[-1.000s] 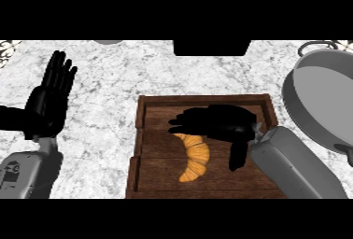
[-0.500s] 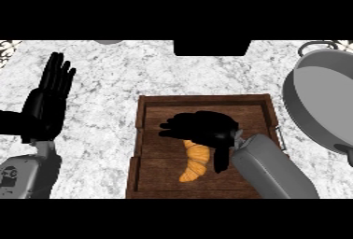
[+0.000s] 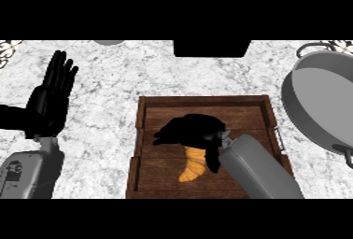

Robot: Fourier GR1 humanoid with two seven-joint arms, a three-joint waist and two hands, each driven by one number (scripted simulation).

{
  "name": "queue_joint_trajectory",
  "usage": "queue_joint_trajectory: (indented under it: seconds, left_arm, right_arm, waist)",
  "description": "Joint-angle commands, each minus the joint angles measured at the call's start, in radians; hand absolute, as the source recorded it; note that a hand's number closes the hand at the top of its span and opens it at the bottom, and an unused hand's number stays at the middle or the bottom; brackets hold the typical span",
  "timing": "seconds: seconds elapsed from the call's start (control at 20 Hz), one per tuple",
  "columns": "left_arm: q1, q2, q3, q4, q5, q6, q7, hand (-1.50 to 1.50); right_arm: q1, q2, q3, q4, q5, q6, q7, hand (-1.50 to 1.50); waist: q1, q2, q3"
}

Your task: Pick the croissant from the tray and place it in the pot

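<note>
the right robot hand [image 3: 192, 132] is curling over the far end of the croissant [image 3: 192, 164] in the tray [image 3: 203, 101], not yet gripping it. next it needs lifting and carrying right to the pot [image 3: 318, 105]. the left robot hand [image 3: 50, 98] is resting open at the left.

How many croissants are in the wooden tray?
1. The golden-brown croissant lies in the brown wooden tray, its upper end covered by the black right hand. No other shows, though the hand and grey forearm hide part of the tray.
</note>
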Motion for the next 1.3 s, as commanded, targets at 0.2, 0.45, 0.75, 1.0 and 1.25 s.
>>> queue_joint_trajectory:
  seconds: [0.2, 0.45, 0.75, 1.0, 1.25]
  left_arm:
    - [0.001, 0.007, 0.007, -0.024, -0.019, 0.001, 0.013, 0.0]
    - [-0.007, 0.039, 0.081, 0.065, 0.047, -0.07, -0.045, 0.0]
    - [0.027, 0.011, 0.052, 0.017, 0.017, -0.046, -0.036, 0.0]
    - [0.002, 0.034, 0.058, -0.023, 0.016, -0.029, 0.049, 0.0]
    - [0.081, 0.007, 0.067, -0.004, 0.004, -0.012, -0.014, 0.0]
  right_arm:
    - [0.076, -0.001, 0.065, 0.026, 0.069, -0.137, -0.181, 1.5]
    - [0.148, 0.052, 0.103, -0.082, 0.116, -0.127, -0.107, 1.5]
    - [0.158, 0.044, 0.01, -0.126, 0.152, -0.232, -0.091, 1.5]
    - [0.261, -0.015, -0.086, -0.423, 0.079, -0.092, 0.002, 1.5]
    - [0.63, -0.018, 0.039, -0.639, 0.215, -0.2, 0.226, 1.5]
  waist:
    - [0.001, 0.011, 0.007]
    - [-0.008, 0.01, 0.006]
    - [-0.006, 0.01, 0.007]
    - [-0.024, 0.001, 0.007]
    - [-0.095, -0.02, 0.007]
